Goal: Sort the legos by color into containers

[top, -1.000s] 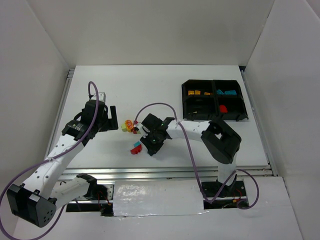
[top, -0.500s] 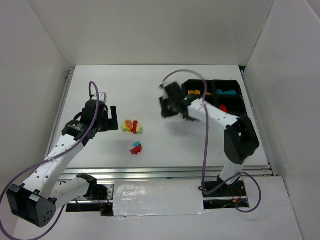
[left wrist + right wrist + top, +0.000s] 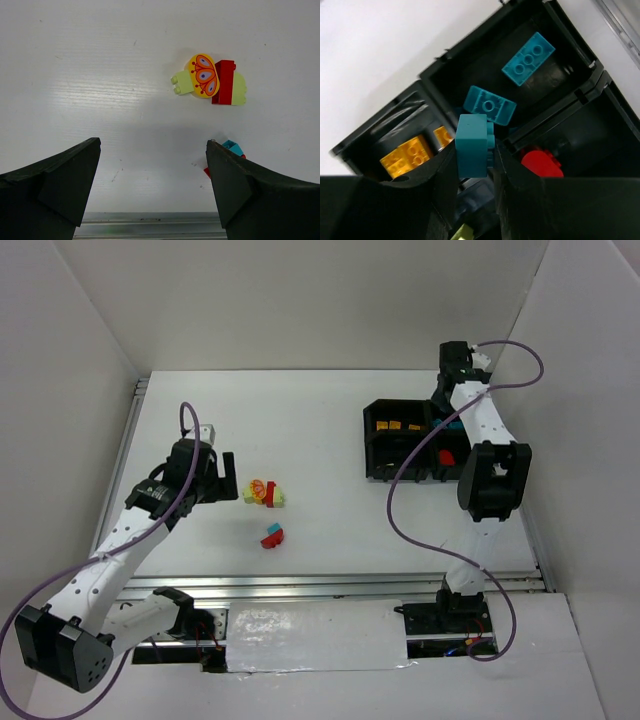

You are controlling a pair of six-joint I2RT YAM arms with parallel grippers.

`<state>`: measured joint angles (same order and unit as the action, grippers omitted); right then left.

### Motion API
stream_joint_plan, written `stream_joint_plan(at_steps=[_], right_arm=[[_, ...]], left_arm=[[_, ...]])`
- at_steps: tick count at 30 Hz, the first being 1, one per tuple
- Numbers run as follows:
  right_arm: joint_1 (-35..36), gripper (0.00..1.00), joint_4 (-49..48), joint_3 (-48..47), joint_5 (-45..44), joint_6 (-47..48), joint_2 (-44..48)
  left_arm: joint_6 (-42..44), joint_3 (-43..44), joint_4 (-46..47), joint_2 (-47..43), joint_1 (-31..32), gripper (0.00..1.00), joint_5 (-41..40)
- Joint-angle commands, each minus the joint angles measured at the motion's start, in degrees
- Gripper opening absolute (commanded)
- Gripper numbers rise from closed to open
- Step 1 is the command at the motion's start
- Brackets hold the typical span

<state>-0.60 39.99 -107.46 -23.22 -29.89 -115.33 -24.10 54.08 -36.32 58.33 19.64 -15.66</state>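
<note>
My right gripper (image 3: pixel 474 165) is clamped on a teal brick (image 3: pixel 471 140), one finger on either side of it. It hangs above the black tray (image 3: pixel 366 440), over the far-right compartment as the top camera sees it. Two more teal bricks (image 3: pixel 528 58) already lie in that compartment. The far-left compartment holds orange bricks (image 3: pixel 406 157), and a red brick (image 3: pixel 542 162) sits in the near-right one. I cannot make out anything in the near-left compartment from the top view.

Well to the left of the tray, on the white table (image 3: pixel 320 420), a small cluster (image 3: pixel 265 493) lies loose. It is a yellow piece printed with a butterfly (image 3: pixel 202 75), a red brick (image 3: pixel 223 82) touching it, and pale yellow-green bricks (image 3: pixel 182 83) on both sides. Just nearer to me from that cluster, a red and teal pair (image 3: pixel 272 536) lies together.

My left gripper (image 3: pixel 152 170) is farther left of the tray again, beside the cluster. It is spread wide with nothing between its fingers.
</note>
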Motion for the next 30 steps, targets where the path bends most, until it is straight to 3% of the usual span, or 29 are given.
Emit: stream_joint_plan(at_steps=[1,4,9,10,11,12,16,20,22,25,28,30], right_arm=[[-3.3,0.0,2.4,-4.9,-1.7,-1.4,-2.7],[-4.2,0.0,2.9,-7.1,-2.5,-0.2,-5.7],[-5.7,0.16,1.5,-7.9,-1.7,2.4,-7.3],[-5.9,0.24,1.6,-8.0,-1.0,2.4,-7.5],[-6.1,0.55,1.4,-8.1,-0.4,2.6,-7.7],[-6.1,0.68,1.6,-8.5,-0.2,2.5,-7.8],[-6.1,0.97,1.9,-10.3,1.7,2.6,-7.0],[-3.9,1.0,5.8,-12.9,-2.1,1.4,-2.9],[2.4,1.0,7.0,-12.1,-3.2,2.1,0.4],[15.6,1.0,2.4,-0.4,-1.4,4.1,12.9],[28.2,1.0,-8.9,17.6,8.3,6.5,19.1],[33.9,1.0,-13.3,23.3,15.3,7.2,20.6]], left_arm=[[0.8,1.0,1.6,0.5,-0.2,0.99,1.0],[1.0,0.8,1.8,0.3,-0.2,1.0,1.1],[1.3,0.8,1.9,1.1,-0.2,0.99,2.2],[1.3,0.8,1.9,1.4,-0.2,1.0,2.4],[1.3,0.8,1.9,1.6,-0.2,0.99,2.4],[1.3,0.8,1.9,1.9,-0.2,0.99,2.4],[1.3,0.8,1.8,2.0,-0.2,0.99,2.1],[0.8,0.8,1.8,1.5,-0.2,1.0,1.7],[0.4,0.9,1.7,1.0,-0.2,1.0,0.8],[-5.0,1.7,0.1,-0.8,-0.7,1.0,-6.6],[-10.7,2.6,-2.8,-3.4,-3.9,1.0,-15.2],[-13.3,3.1,-6.2,-5.2,-4.2,1.0,-19.6]])
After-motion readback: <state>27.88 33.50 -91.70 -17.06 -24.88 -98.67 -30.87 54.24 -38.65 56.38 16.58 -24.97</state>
